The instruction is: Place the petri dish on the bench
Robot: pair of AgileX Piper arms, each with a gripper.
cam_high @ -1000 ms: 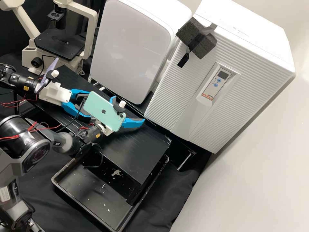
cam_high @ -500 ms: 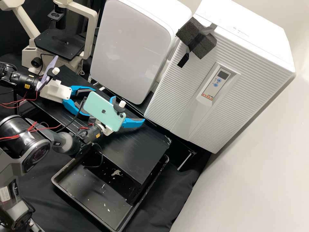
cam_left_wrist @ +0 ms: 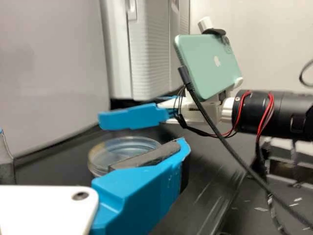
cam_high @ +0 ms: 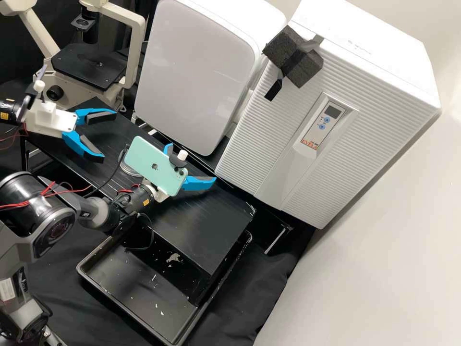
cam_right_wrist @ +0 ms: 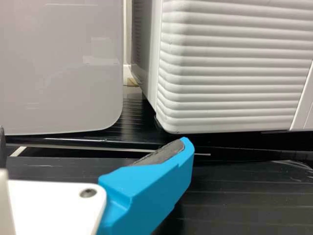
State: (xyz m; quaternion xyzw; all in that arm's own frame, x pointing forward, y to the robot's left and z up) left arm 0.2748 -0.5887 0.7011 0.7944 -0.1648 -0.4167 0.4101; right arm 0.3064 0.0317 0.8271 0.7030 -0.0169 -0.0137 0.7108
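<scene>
My left gripper [cam_high: 109, 135] stands open over the upper left part of the bench [cam_high: 206, 230], its fingers spread wide. Past its tips, the clear round petri dish [cam_high: 128, 169] lies flat on the bench, partly hidden behind the green phone on the right arm. In the left wrist view the dish [cam_left_wrist: 99, 157] sits beyond the open left gripper [cam_left_wrist: 93, 145], partly covered by one finger and touched by neither. My right gripper [cam_high: 191, 162] is open beside the phone; in the right wrist view the right gripper [cam_right_wrist: 93, 145] has nothing between its fingers.
White cabinets [cam_high: 197, 72] stand along the bench's far side, and a microscope [cam_high: 89, 65] stands behind the left arm. A black tray [cam_high: 129, 293] lies below the near edge. A cable hangs from the green phone [cam_high: 156, 166] beside the dish.
My left gripper has drawn back toward the upper left and its fingers have spread farther apart. Part of the dish has come into view, left behind on the bench. The right arm has kept still.
</scene>
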